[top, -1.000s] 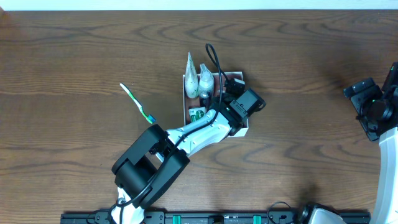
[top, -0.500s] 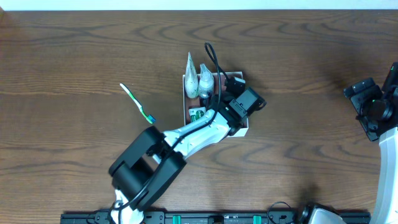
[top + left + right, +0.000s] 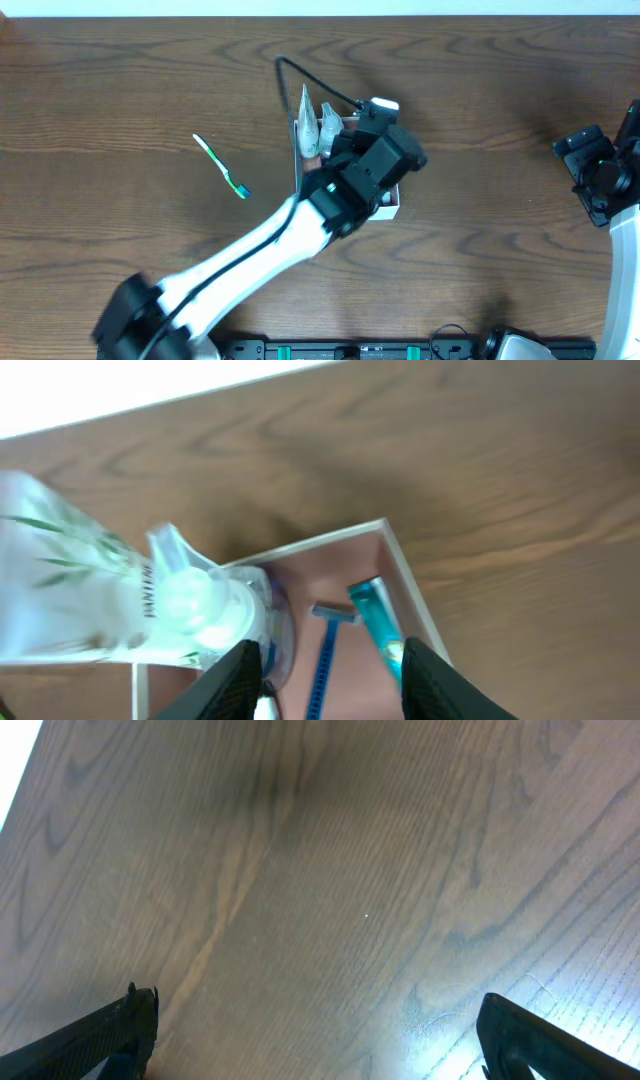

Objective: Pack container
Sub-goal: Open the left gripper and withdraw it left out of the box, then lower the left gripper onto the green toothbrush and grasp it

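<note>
- The left claw [image 3: 335, 685] is caught hovering over the square, shallow white cardboard container [image 3: 330, 570]. Its two dark fingers [image 3: 235, 680] are spread apart at the bottom edge of the left wrist view, and nothing is clamped between them.
- The container is found directly beneath that claw. Its pinkish-brown floor fills the centre of the wrist view, and one white-walled corner is pointed toward the upper right.
- In the overhead view the container is placed at the centre of the frame and is largely covered by the white and black left arm [image 3: 250, 250]. Only its left wall and lower right corner are shown.
- A blue plastic razor [image 3: 325, 650] is seen lying on the container's floor, lined up with the gap between the fingers.
- A teal tube [image 3: 375, 615] is laid just beside the razor, nearer the right wall.
- A clear bottle with a white cap [image 3: 200, 610] and a clear pouch printed with green leaves [image 3: 60, 580] are packed at the left of the wrist view, with their far ends carried past the container's rim.
- A green and white toothbrush [image 3: 220, 166] is left on the dark brown wooden table [image 3: 350, 870], left of centre in the overhead frame and well apart from the container.
- The right claw [image 3: 315, 1020] is parked at the right edge of the overhead frame, well apart from the container. It is spread wide, and only table wood is seen between its fingers.
</note>
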